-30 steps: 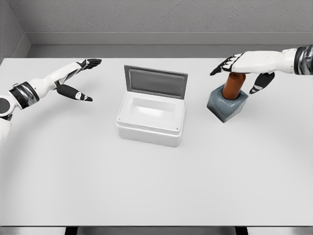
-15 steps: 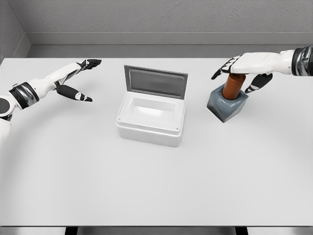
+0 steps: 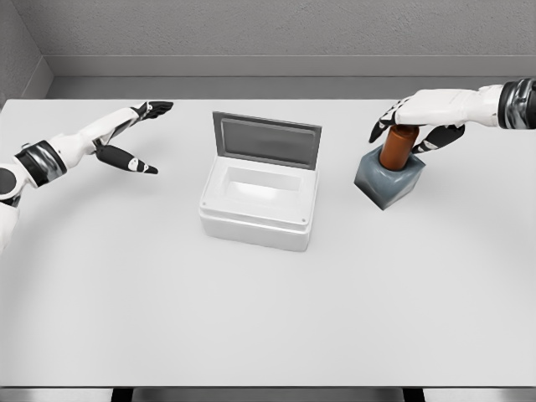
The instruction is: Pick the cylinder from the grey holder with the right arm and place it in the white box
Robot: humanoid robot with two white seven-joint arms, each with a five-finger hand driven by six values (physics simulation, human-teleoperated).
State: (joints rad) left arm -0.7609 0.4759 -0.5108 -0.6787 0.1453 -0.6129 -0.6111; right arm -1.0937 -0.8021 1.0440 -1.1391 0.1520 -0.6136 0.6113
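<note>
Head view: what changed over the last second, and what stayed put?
The right hand drew in over the top of the cylinder; its fingers and thumb curled from spread to closing around the top, though a firm grasp is not certain. The cylinder stands in the grey holder, unlifted. The left hand, open, and the white box with its lid up have not moved.

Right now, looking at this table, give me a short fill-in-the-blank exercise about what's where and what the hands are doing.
1. The brown cylinder stands upright in the grey ____.
2. The white box has its lid ____.
3. The hand curling its fingers around the top of the cylinder is the ____ hand.
4. The left hand hovers to the ____ of the white box, fingers spread and holding nothing.

Missing words: holder; open; right; left
</note>
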